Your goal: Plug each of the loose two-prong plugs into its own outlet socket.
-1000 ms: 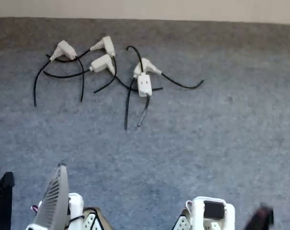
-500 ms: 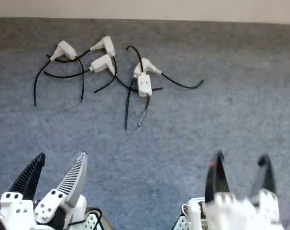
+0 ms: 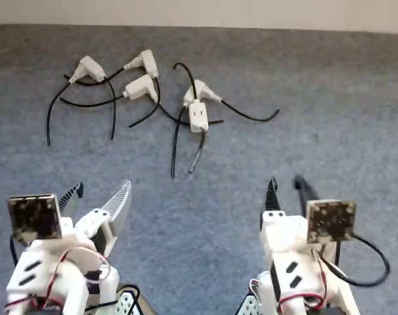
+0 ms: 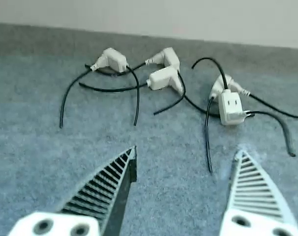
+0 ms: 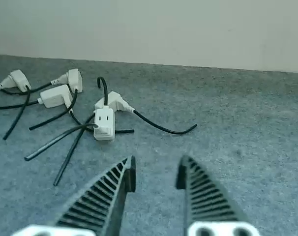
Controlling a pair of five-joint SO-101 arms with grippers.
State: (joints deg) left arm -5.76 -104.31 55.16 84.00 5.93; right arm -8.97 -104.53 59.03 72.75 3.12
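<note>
The left gripper (image 3: pixel 103 186) sits at the lower left of the high view with its jaws spread wide. The right gripper (image 3: pixel 285 180), at the lower right, is parted more narrowly. The white plugs (image 3: pixel 140 86) and the outlet socket (image 3: pixel 198 117) lie among black cords (image 3: pixel 245 116) on grey carpet (image 3: pixel 317 131), at the upper left.

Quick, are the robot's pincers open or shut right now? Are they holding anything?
Left pincer: wide open, holding nothing.
Right pincer: open with a narrower gap, holding nothing.
</note>
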